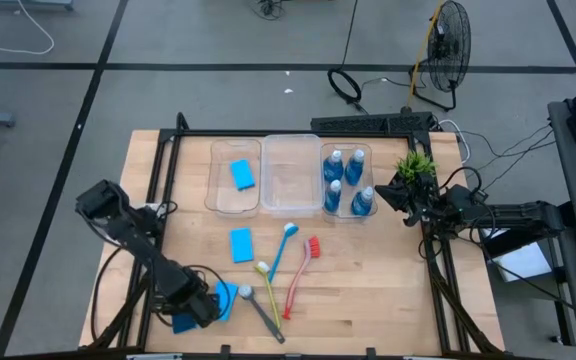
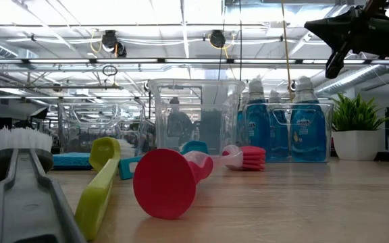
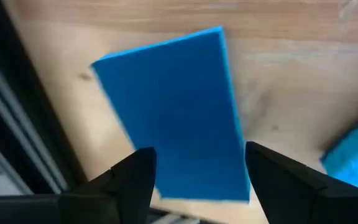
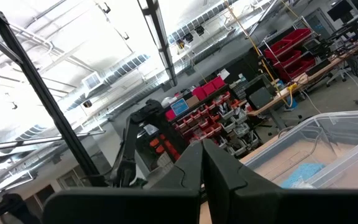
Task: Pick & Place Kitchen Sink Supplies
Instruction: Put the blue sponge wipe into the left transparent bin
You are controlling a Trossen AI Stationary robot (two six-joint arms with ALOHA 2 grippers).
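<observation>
Left gripper (image 3: 191, 180) hovers, jaws spread, over sponge (image 3: 173, 112) at tabletop (image 1: 368, 290) front edge. Relative to middle bin (image 1: 290, 172): four bottles (image 1: 346, 183) binned right, one sponge (image 1: 242, 174) binned left, four brushes (image 1: 283, 275) and other sponges unsorted in front. Right gripper (image 4: 202, 171) idles, jaws pressed together, beside plant (image 1: 415, 165).

Brushes (image 1: 286, 262) crowd the table's middle; bare wood (image 1: 388, 290) lies open toward the right edge

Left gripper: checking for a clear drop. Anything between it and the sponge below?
Nothing: the left wrist view shows the open left gripper directly over the blue sponge.
</observation>
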